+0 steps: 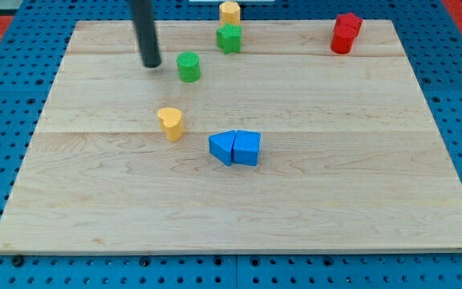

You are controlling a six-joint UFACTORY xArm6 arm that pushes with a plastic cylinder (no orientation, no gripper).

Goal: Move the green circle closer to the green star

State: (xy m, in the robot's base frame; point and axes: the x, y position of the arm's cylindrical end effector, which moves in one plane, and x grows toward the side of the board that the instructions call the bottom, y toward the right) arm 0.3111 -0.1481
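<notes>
- My tip (151,64) is on the wooden board (359,201), in the upper left part of the view. The rod is one straight dark piece, so it has nothing that could be apart, together or clamped on a block; it holds no block.
- The yellow block (170,123), with a heart-like shape, lies below my tip, a little toward the view's right, well apart from it.
- The green circle (188,67) stands just beside my tip, on its right; I see a small gap between them.
- Two blue blocks lie near the middle of the board: the blue cube-like block (222,148) touches the blue block with a pointed top (247,148).
- The green star (229,38) is near the green circle, up and to its right, not touching it.
- A second yellow block (229,11) sits just above the green star, at the board's top edge.
- Two red blocks (345,33) are at the top right, pressed together; their shapes I cannot tell.
</notes>
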